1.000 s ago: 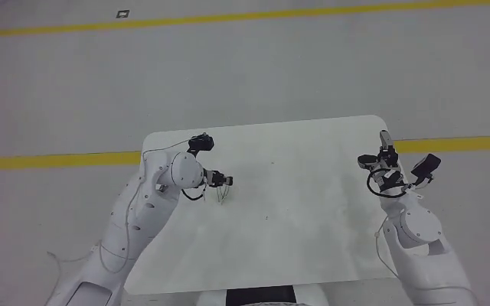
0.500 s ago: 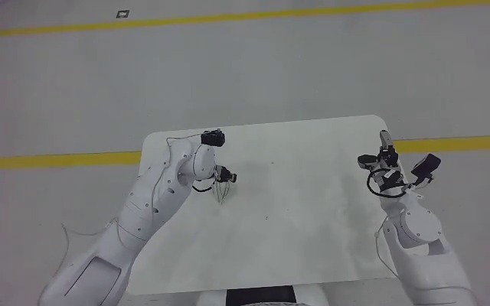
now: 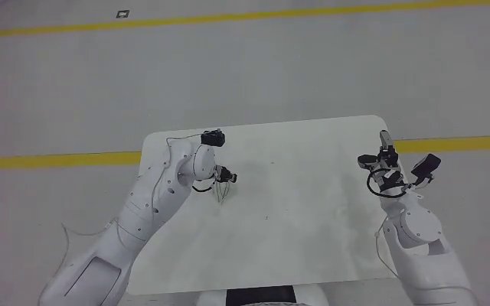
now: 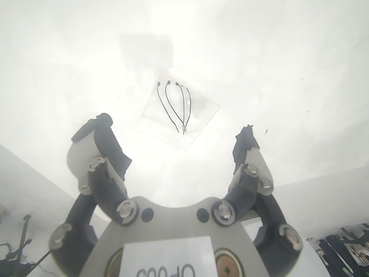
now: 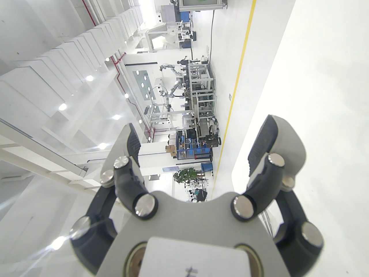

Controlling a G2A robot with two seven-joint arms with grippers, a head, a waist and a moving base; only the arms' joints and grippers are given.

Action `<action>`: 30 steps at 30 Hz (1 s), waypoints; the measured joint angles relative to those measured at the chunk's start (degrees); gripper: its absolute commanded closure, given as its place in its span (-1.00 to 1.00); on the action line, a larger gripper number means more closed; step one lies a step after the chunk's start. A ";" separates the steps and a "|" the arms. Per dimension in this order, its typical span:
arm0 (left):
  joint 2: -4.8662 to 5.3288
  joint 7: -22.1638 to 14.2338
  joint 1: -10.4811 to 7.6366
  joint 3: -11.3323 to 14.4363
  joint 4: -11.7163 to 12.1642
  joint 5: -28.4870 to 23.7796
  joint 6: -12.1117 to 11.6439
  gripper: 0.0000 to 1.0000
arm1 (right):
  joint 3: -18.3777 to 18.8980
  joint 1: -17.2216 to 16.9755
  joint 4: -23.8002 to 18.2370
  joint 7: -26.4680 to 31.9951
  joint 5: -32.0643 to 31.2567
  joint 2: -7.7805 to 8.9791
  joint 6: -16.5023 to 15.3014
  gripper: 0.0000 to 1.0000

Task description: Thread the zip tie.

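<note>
Several thin black zip ties (image 4: 175, 105) lie side by side on a clear square sheet (image 4: 201, 108) on the white table (image 3: 321, 229). In the top view the zip ties (image 3: 222, 195) sit on the table's left half. My left gripper (image 4: 174, 128) hangs open just above them, nothing between its fingers; the top view shows the left gripper (image 3: 227, 176) right beside the ties. My right gripper (image 5: 201, 125) is open and empty, held up at the table's right edge and facing out into the room; in the top view the right gripper (image 3: 385, 145) is far from the ties.
The white table has rounded corners and a bare middle with a few small dark specks (image 3: 266, 218). A yellow floor line (image 3: 69, 160) runs behind the table on both sides.
In the first half second my left arm swung forward and to the right, bringing its wrist over the zip ties; since then it is still. The right arm has not moved.
</note>
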 measured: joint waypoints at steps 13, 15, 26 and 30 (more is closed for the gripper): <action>-0.14 -0.17 3.97 -0.91 -1.60 0.15 0.00 -1.00 | 0.00 0.00 0.00 0.00 0.00 0.00 0.00 -1.00; -0.39 -0.17 3.88 -1.30 -0.35 -0.22 0.00 -1.00 | 0.00 0.00 0.00 0.00 0.00 0.00 0.00 -1.00; -0.54 -0.12 3.72 -1.59 0.33 -0.21 0.00 -1.00 | 0.00 0.00 0.00 0.00 0.00 0.00 0.00 -1.00; -0.71 1.06 4.27 -1.53 0.24 -0.42 0.00 -1.00 | 0.00 0.00 0.00 0.00 0.00 0.00 0.00 -1.00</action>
